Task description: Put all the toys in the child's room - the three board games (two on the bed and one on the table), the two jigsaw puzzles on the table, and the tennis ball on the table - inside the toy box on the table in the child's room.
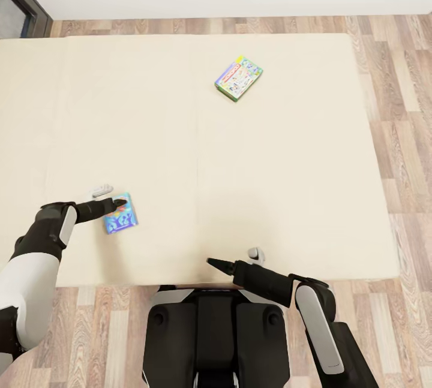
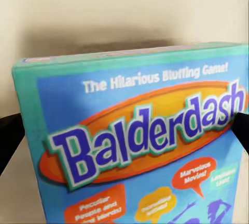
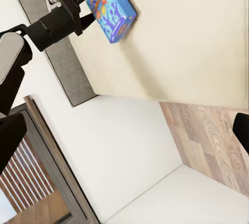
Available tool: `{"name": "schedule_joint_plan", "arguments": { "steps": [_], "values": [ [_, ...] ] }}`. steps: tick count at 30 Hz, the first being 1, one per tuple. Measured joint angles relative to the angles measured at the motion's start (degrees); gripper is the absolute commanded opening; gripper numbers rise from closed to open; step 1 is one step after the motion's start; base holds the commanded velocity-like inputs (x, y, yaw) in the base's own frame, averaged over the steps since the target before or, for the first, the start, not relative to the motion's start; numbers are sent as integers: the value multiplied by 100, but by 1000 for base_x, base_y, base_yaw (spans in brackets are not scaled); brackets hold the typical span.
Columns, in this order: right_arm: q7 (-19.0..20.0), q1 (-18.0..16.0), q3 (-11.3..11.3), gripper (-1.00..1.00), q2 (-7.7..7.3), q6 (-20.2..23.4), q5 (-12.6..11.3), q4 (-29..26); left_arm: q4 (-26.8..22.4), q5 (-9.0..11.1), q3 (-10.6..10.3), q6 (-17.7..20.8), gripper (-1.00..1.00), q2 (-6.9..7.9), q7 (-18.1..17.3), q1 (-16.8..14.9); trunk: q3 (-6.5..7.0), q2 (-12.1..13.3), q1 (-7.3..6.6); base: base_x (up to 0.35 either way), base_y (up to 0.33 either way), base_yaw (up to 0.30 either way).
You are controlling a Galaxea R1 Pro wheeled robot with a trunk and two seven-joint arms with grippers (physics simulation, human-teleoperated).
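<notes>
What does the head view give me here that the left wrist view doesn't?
Head view alone: the second board game lying farther across the bed, the right gripper at the bed's near edge, and the wood floor. Left wrist view alone: the blue box's printed title, Balderdash. Both: the small blue board game, with the left gripper open around it.

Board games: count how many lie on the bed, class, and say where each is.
2. The blue Balderdash box lies near the bed's front edge at the left gripper; the green-edged cartoon box lies farther back, toward the right.
</notes>
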Motion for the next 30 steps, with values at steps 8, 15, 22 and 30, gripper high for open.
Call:
{"name": "schedule_joint_plan", "arguments": {
  "steps": [8, 15, 22, 30],
  "values": [
    [0, 0, 1, 100, 7, -5, 21, 0, 4, -73, -10, -15, 100, 0, -7, 4, 0, 2, 1, 0, -161, 0],
    [0, -1, 1, 100, 7, -6, 26, 1, 5, -71, -11, -140, 100, -2, -17, 4, 0, 2, 1, 0, -50, 0],
    [-17, 0, 1, 100, 7, -6, 30, 1, 4, -71, -11, -174, 100, 0, -18, 4, 0, 2, 1, 0, -11, 0],
    [-18, 0, 1, 100, 9, -6, 30, 0, 5, -71, -11, -176, 100, 1, -18, 4, 0, 2, 2, -63, -95, 0]
  ]
}}
